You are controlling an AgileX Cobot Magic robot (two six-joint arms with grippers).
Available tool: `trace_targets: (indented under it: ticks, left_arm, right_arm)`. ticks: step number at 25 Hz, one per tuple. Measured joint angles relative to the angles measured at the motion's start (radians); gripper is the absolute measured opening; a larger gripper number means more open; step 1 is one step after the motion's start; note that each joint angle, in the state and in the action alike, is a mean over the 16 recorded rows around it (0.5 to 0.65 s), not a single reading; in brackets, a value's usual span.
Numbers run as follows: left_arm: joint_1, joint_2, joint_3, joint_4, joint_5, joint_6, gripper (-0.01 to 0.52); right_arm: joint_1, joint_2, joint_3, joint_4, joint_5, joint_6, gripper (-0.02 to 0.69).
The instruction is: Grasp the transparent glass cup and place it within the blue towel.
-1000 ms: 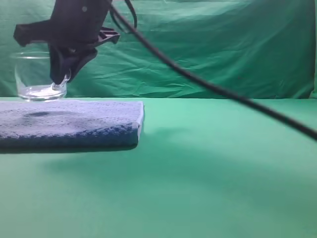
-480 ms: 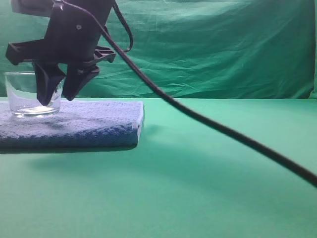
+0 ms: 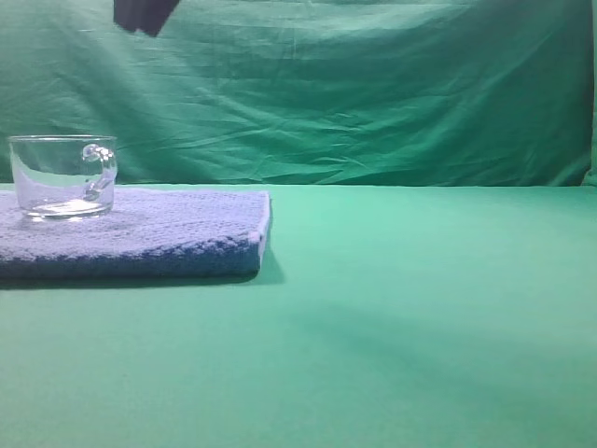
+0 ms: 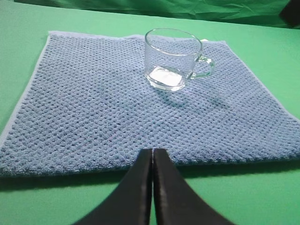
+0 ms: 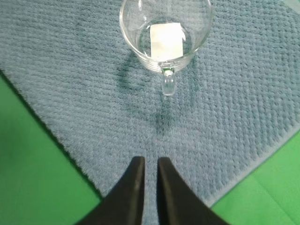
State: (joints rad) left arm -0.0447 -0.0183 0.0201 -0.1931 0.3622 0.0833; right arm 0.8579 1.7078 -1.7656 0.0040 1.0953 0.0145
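The cup (image 3: 63, 175) is standing upright on the towel (image 3: 159, 233), toward its far left part, handle pointing right in the high view. I am seeing the towel lying flat on the green table (image 3: 420, 308). My right gripper (image 5: 150, 164) is hovering above the towel, clear of the cup, fingers nearly together and holding nothing. My left gripper (image 4: 152, 154) is sitting closed, empty, just near of the towel's edge.

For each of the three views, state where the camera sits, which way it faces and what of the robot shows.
Exterior high: low at table level, side-on to cup on towel; only a dark scrap of arm at top.
Left wrist: above its shut left end effector, facing across the towel to the cup.
Right wrist: looking steeply down past the right end effector, empty.
All three share cup and towel.
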Motion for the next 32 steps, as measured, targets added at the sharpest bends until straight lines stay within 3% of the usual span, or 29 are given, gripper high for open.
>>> trace_targets:
  ticks: [19, 32]
  left_arm:
    - [0.0, 0.0, 0.0, 0.0, 0.0, 0.0, 0.0]
    - [0.0, 0.0, 0.0, 0.0, 0.0, 0.0, 0.0]
  right_arm:
    - [0.018, -0.695, 0.952, 0.009, -0.606, 0.029, 0.0]
    - [0.018, -1.081, 1.181, 0.048, -0.617, 0.029, 0.0]
